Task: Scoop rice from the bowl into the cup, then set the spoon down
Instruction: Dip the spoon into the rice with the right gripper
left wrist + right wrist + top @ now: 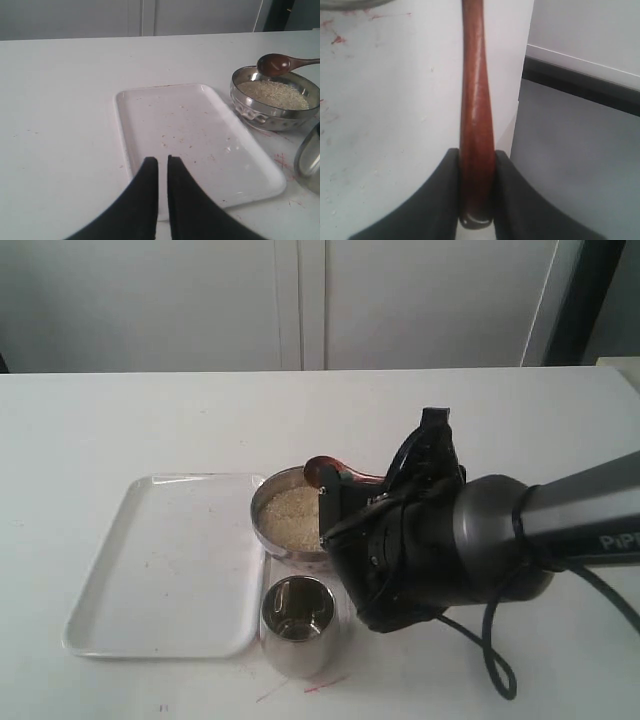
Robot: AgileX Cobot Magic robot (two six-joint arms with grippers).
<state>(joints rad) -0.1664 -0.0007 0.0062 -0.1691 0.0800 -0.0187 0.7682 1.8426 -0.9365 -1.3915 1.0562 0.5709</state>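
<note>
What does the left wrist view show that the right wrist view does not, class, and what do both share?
Left wrist only: the white tray, the bowl of rice, the cup's edge, the spoon's head by the bowl's rim, and the left gripper, empty. Right wrist only: the right gripper clamped on the spoon's handle. Both: the spoon and the white table.

A white table (120,420) fills the near half, evenly lit, with faint red marks (325,682) at 6 o'clock. Behind it, at 12 o'clock, stands a pale wall (150,300) of flat panels split by upright seams (301,300). At 1 o'clock a dark upright strip (588,295) breaks it. Past the table edge lies grey floor (580,170), with a dark skirting (580,82) along a wall.
</note>
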